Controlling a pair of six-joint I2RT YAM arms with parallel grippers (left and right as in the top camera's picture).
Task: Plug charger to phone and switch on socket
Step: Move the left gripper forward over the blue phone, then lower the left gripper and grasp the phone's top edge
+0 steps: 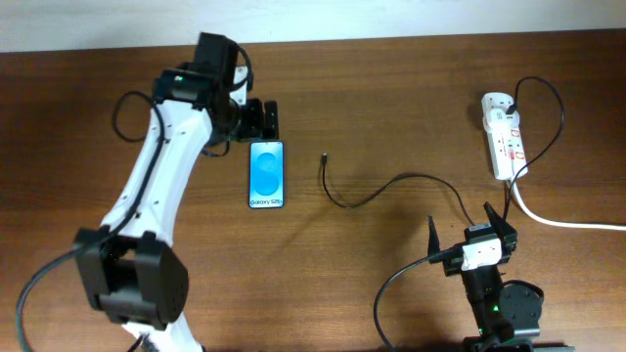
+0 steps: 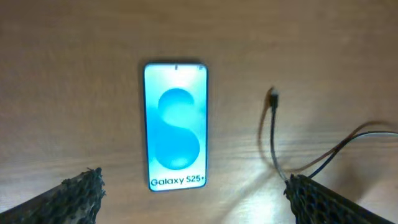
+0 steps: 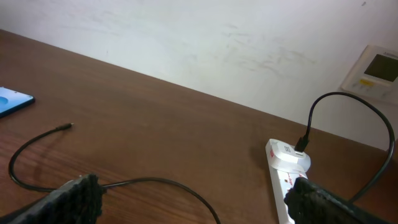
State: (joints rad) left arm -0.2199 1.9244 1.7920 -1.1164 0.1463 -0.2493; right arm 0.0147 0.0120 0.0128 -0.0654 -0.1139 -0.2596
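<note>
Two claws, both spread and empty. Left claw (image 1: 262, 119) hovers over the far end of the phone (image 1: 266, 174), which lies flat, screen up, left of bench centre. Charger (image 2: 273, 97) tip lies loose just right of it, cable looping to the socket (image 1: 502, 135) near the far right corner. Right claw (image 1: 497, 220) waits by the front edge. Judged: opening step; next needs the left claw to grip the phone
</note>
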